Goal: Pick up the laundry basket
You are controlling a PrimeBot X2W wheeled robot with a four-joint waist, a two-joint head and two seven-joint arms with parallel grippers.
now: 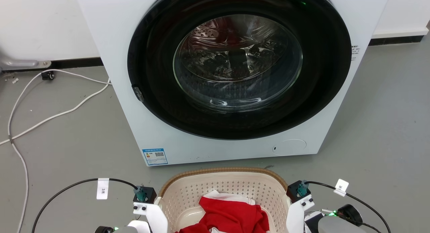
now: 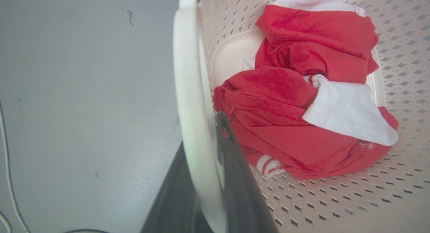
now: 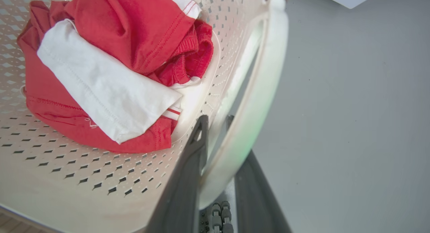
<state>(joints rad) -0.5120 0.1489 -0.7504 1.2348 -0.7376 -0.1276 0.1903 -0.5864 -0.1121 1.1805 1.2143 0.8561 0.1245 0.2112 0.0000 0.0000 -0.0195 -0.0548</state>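
Gripping its white side handles (image 2: 191,91), left fingers (image 2: 233,165) and right fingers (image 3: 192,165) hold the cream perforated laundry basket (image 1: 228,187). Red clothing (image 2: 285,132) lies between them.

Washing machine (image 1: 235,75) close behind laundry basket (image 1: 221,172); narrow floor (image 1: 379,118) strip between. Open floor either side of basket. White cable (image 1: 53,117) crosses floor toward left edge. Clothes (image 2: 295,125) cover basket bottom.
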